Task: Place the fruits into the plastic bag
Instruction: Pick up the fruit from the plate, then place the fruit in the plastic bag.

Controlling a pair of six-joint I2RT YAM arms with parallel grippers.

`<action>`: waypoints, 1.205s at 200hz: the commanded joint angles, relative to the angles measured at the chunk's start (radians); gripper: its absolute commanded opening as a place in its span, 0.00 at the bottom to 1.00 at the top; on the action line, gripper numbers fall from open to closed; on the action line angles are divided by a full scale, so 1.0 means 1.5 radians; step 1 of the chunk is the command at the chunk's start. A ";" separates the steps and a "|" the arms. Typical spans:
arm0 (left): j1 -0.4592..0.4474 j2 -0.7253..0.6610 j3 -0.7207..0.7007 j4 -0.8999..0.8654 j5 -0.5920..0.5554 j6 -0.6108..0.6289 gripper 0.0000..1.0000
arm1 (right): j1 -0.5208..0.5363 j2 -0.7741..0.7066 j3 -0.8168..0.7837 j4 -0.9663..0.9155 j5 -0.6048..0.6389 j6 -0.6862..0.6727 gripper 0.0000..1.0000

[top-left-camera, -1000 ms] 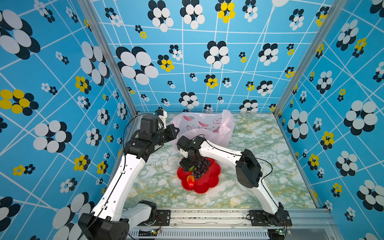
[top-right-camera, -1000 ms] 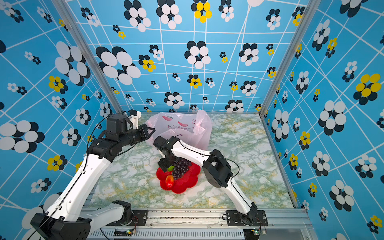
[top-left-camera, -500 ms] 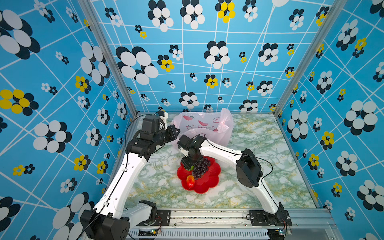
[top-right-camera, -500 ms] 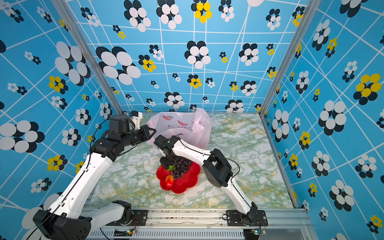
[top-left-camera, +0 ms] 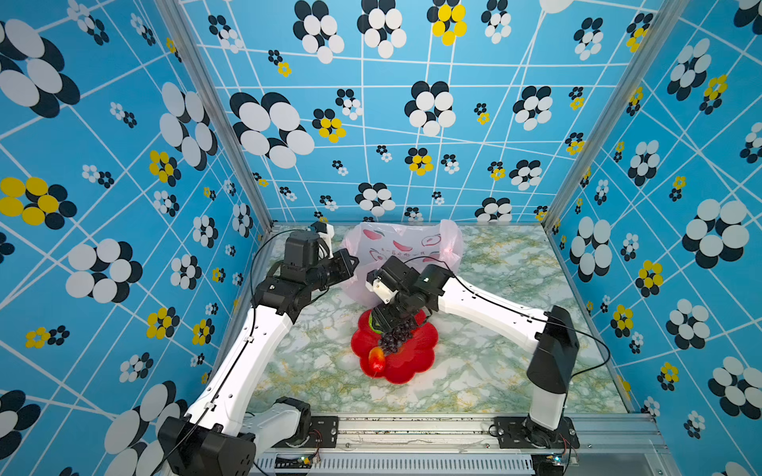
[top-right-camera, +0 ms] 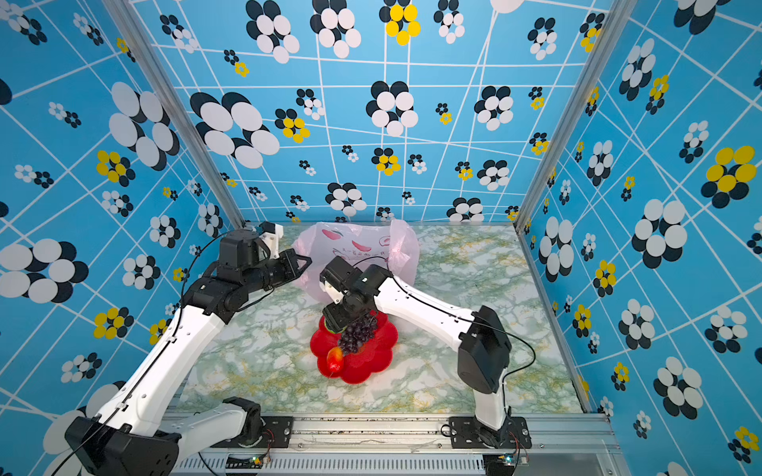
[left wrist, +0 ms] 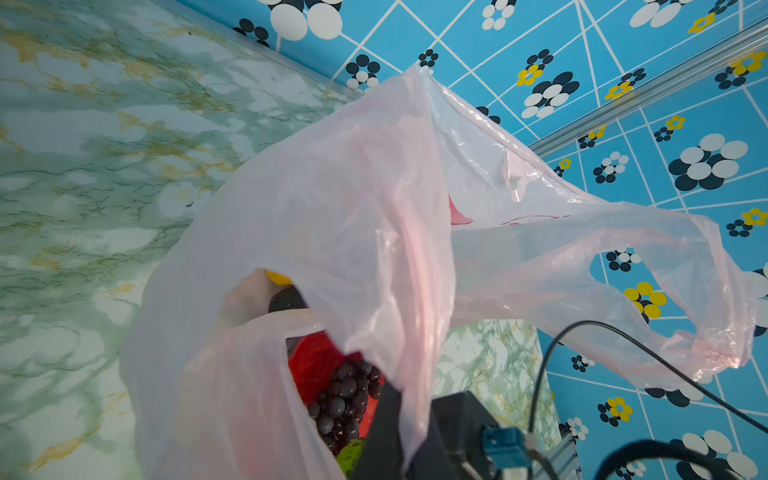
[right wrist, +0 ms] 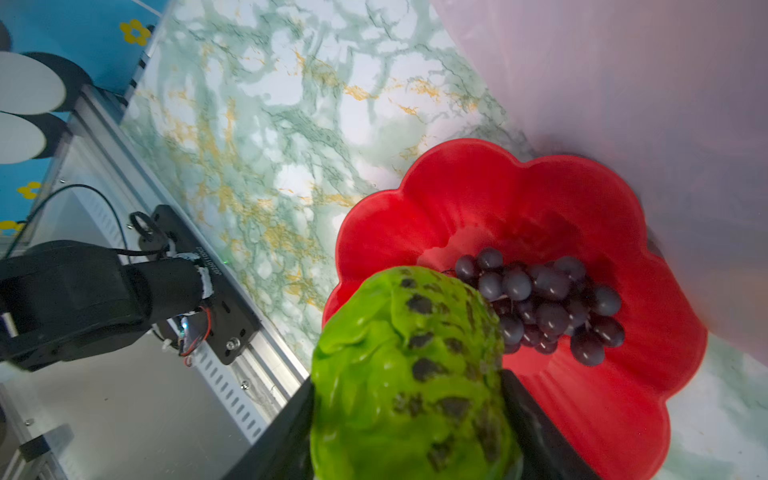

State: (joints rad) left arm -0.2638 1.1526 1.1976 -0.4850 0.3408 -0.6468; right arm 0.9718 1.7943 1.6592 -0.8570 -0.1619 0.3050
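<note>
**Green fruit clamped above the red plate; bag pinched at its edge**

The right gripper (right wrist: pixel 411 399) was closed on a green fruit (right wrist: pixel 407 353), bright and lumpy with dark blotches. The fruit sat squeezed between the two black fingers (right wrist: pixel 536 424). In both top views this gripper (top-left-camera: pixel 381 325) hung over the far rim of the red plate (top-left-camera: pixel 416 362), which was flower-shaped and stood on the marble-patterned table (top-left-camera: pixel 495 371).

A grape bunch (top-left-camera: pixel 396 336) lay on the plate, dark purple and spilling toward the middle. A red-orange fruit (top-left-camera: pixel 376 359) rested at the plate's near rim, touching the low end of the bunch.

The plastic bag (top-left-camera: pixel 404 247) stood at the back of the table, just behind the plate. It was pale pink and see-through. It bore red printed fruit pictures and one line of red writing, too small to read.

The left gripper (top-left-camera: pixel 348 263) met the bag's edge with its jaws shut, pinching the film. The left wrist view showed the bag (left wrist: pixel 353 208) raised, one handle loop trailing aside. Through a gap in the film showed a yellow fruit (left wrist: pixel 277 277) and a dark rounded fruit (left wrist: pixel 286 300). Whether they lay inside the bag could not be told.

A white sticker (right wrist: pixel 203 266) on an arm's base joint by the front rail carried a line of print. It was not legible.
</note>
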 commanded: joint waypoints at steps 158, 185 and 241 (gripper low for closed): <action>-0.042 -0.044 0.014 0.015 0.005 -0.024 0.00 | -0.069 0.260 0.722 -0.333 0.074 0.098 0.58; -0.044 -0.042 0.018 0.012 0.009 -0.023 0.00 | -0.080 0.303 0.703 -0.320 0.075 0.098 0.58; -0.043 -0.043 0.010 0.003 0.013 -0.015 0.00 | -0.136 0.317 0.572 -0.256 0.065 0.115 0.58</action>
State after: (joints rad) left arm -0.3279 1.0962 1.1992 -0.4862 0.3443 -0.6735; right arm 0.8104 2.2753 2.5607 -1.2591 -0.0616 0.4709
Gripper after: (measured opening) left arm 0.047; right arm 0.615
